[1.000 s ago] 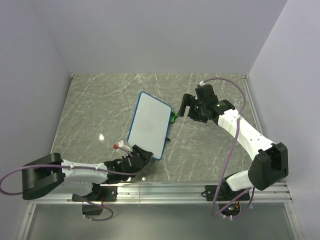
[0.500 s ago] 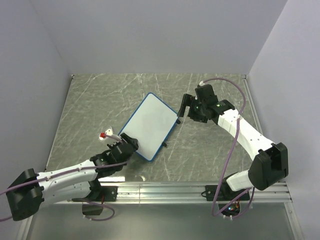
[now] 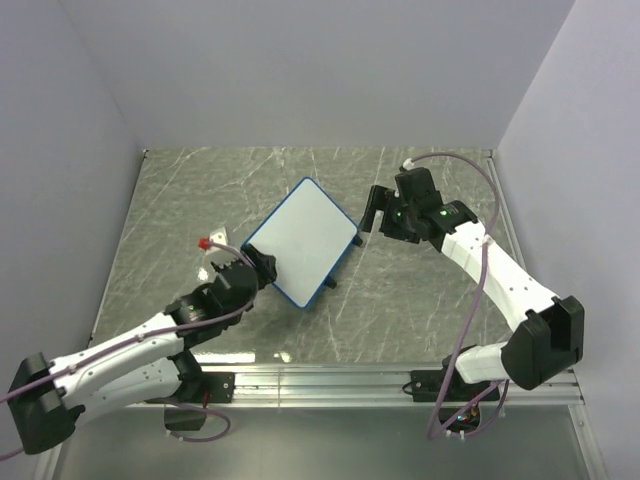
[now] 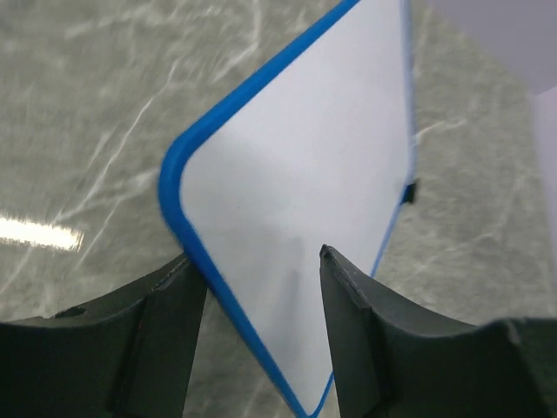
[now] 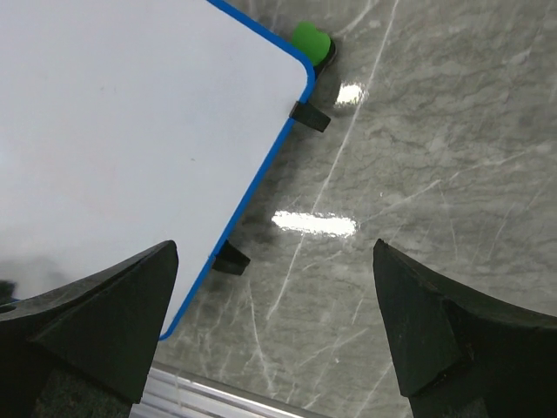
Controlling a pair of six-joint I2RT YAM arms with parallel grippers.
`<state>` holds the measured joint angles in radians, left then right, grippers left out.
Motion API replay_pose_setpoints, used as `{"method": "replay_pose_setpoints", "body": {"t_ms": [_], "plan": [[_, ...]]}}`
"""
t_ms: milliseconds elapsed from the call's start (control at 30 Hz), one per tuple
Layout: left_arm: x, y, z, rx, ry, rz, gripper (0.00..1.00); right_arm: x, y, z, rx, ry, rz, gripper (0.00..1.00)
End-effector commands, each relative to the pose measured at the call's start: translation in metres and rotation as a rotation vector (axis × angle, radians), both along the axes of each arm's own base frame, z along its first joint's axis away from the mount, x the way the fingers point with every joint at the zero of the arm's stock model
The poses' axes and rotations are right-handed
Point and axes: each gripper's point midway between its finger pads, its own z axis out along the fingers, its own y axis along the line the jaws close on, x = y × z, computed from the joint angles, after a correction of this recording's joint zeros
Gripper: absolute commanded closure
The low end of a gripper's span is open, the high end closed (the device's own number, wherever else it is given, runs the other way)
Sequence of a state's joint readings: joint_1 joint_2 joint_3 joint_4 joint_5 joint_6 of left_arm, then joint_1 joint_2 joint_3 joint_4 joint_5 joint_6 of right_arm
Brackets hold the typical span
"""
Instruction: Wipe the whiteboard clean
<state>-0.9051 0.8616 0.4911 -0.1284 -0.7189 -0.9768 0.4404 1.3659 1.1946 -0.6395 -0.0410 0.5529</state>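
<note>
The whiteboard, white with a thin blue frame, lies slantwise in the middle of the table, its face blank. My left gripper is part open around its near-left corner, one finger on the white face and one outside the frame; the left wrist view shows my gripper on it. My right gripper is open and empty just right of the board's far-right corner. The right wrist view looks down past my gripper on the board, with a small green eraser at its corner.
Two small black clips stick out from the board's right edge. Grey marble table with walls at the back and both sides. A metal rail runs along the near edge by the arm bases.
My left gripper has moved left and away from the bases, swinging the board's near end leftward so the board turned. My right gripper has barely shifted.
</note>
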Motion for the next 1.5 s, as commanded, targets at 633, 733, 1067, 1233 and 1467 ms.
{"method": "replay_pose_setpoints", "body": {"t_ms": [633, 733, 1067, 1233, 1467], "plan": [[-0.03, 0.036, 0.047, 0.046, -0.057, -0.076, 0.45, 0.014, -0.005, 0.063, 0.035, -0.21, -0.032, 0.0], [-0.03, 0.045, 0.064, 0.055, -0.079, -0.047, 0.42, 0.012, -0.004, 0.072, 0.058, -0.241, -0.027, 0.0], [-0.038, -0.002, 0.039, -0.236, -0.093, -0.189, 0.19, 0.016, 0.002, 0.076, 0.079, -0.222, -0.034, 0.0], [-0.028, -0.024, 0.009, -0.268, -0.079, -0.27, 0.19, 0.01, -0.004, 0.076, 0.046, -0.21, -0.016, 0.0], [-0.006, -0.037, 0.003, -0.322, -0.101, -0.304, 0.2, 0.002, -0.014, 0.069, -0.014, -0.179, -0.016, 0.0]]}}
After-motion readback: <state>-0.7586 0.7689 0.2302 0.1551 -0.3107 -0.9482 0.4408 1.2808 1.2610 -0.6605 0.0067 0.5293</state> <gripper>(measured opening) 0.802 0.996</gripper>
